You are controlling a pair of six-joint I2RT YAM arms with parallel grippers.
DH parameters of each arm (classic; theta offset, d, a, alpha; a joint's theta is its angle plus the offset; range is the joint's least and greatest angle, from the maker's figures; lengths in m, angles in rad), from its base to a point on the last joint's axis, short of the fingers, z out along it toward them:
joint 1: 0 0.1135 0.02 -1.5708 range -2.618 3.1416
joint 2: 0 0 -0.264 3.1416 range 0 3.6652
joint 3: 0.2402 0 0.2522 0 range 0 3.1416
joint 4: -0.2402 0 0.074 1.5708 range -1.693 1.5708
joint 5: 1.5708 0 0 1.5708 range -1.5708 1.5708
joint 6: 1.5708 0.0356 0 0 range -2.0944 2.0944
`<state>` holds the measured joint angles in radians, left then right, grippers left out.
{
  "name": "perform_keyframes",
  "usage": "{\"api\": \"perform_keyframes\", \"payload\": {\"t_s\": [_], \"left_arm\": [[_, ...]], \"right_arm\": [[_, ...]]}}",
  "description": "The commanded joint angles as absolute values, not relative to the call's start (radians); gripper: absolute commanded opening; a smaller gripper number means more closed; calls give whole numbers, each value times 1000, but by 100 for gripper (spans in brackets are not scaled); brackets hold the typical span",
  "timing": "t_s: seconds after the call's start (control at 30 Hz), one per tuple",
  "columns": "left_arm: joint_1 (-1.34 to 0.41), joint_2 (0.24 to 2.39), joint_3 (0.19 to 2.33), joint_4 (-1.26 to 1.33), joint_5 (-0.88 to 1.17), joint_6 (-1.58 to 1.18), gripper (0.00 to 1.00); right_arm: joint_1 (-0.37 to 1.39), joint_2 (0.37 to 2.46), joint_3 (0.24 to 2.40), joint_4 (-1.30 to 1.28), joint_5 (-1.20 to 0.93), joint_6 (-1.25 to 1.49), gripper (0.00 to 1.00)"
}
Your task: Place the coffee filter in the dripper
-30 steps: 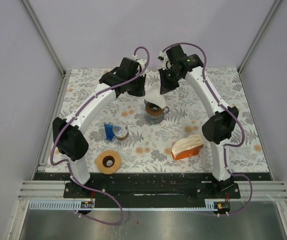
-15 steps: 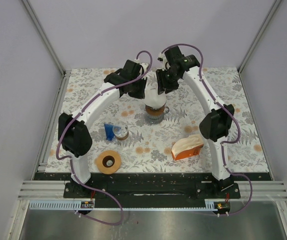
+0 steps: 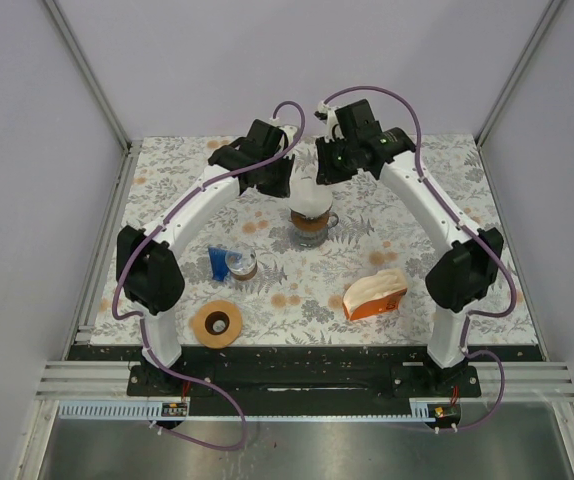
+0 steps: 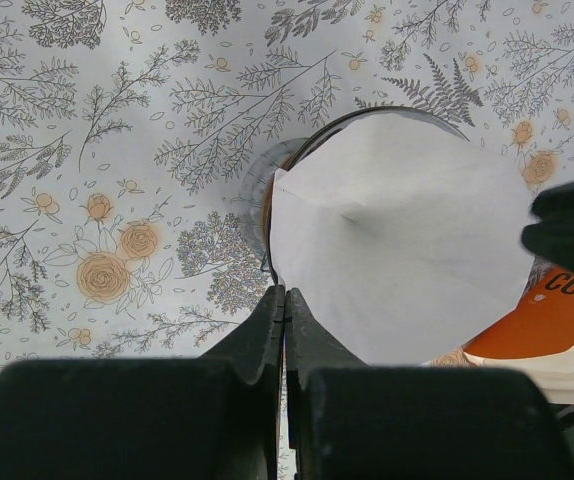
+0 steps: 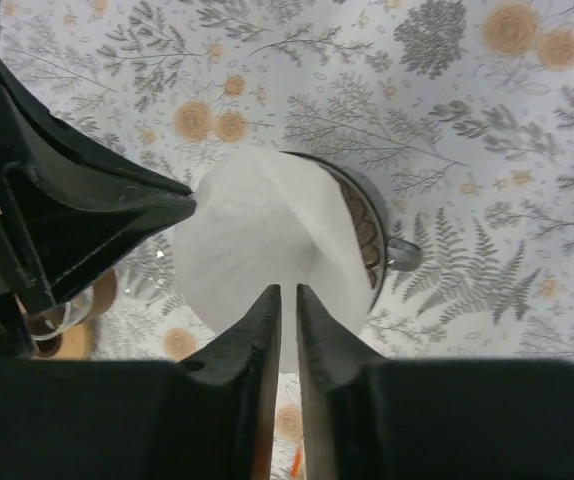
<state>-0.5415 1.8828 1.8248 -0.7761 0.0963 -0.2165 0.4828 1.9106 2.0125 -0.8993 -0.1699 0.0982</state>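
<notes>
The white paper coffee filter (image 3: 310, 197) lies across the top of the glass dripper (image 3: 312, 226) at mid-table. My left gripper (image 3: 289, 188) is shut on the filter's left edge; in the left wrist view (image 4: 285, 292) its jaws meet at the edge of the filter (image 4: 397, 240), which covers most of the dripper rim (image 4: 367, 112). My right gripper (image 3: 325, 172) hovers just behind and above the filter. In the right wrist view (image 5: 288, 290) its jaws stand a narrow gap apart with nothing between them, over the filter (image 5: 257, 240) and dripper (image 5: 364, 222).
An orange and white coffee bag (image 3: 375, 295) lies at front right. A tape roll (image 3: 216, 324) lies at front left. A blue scoop (image 3: 218, 262) and a small cup (image 3: 242, 265) sit left of centre. Both arms crowd the dripper.
My right gripper has let go of the filter and drawn back and up from it. The filter has settled lower on the dripper, with my left gripper staying on its edge.
</notes>
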Motion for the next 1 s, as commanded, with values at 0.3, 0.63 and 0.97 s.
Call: {"api": "perform_keyframes", "payload": {"t_s": [0.3,0.63,0.97], "left_arm": [[-520,1867,1893,-753,106,-229,14],[-474,1838,1882,-758,182,-265,44],[-436,1816,1835,-747,262,-348,51]], "right_arm": [[512,1982,1882,-788,-246,161,0],[567,2074,1971,-893,-66,114,0],[614,2151,2006,-931,21,100,0]]}}
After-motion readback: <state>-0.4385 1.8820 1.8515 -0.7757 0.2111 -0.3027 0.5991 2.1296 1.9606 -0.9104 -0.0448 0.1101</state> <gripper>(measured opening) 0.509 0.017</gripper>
